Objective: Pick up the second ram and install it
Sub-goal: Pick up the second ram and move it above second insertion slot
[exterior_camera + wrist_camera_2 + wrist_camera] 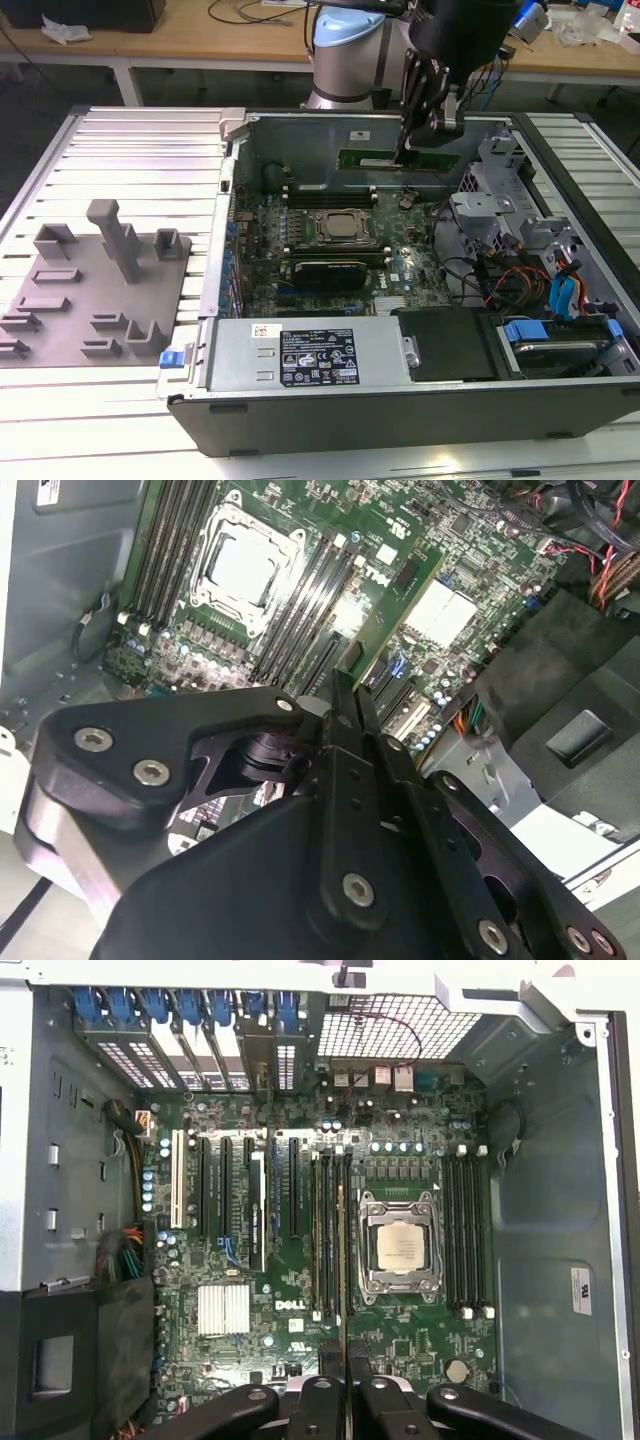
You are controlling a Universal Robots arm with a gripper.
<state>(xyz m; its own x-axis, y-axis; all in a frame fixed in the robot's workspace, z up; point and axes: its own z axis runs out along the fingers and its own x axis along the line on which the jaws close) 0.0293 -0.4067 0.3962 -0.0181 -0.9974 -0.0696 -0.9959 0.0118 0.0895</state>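
Observation:
My gripper [406, 148] hangs over the far side of the open computer case, shut on the second ram [385, 160]. The ram is a long green stick held level, just in front of the case's far wall. In the first wrist view the black fingers [328, 1365] sit close together, and the stick shows edge-on as a thin dark line [345, 1295] over the motherboard. That line runs along the memory slots [325, 1230] beside the metal-framed processor socket [400, 1245]. The second wrist view shows the gripper [348, 708] with its tips pressed close, high above the board.
A grey moulded holder block [100, 270] lies on the slatted table at the exterior view's left. In the case, a power supply [300, 355] fills the near side. Drive cages and cable bundles [540, 265] crowd the exterior view's right. More slots [465, 1230] flank the socket.

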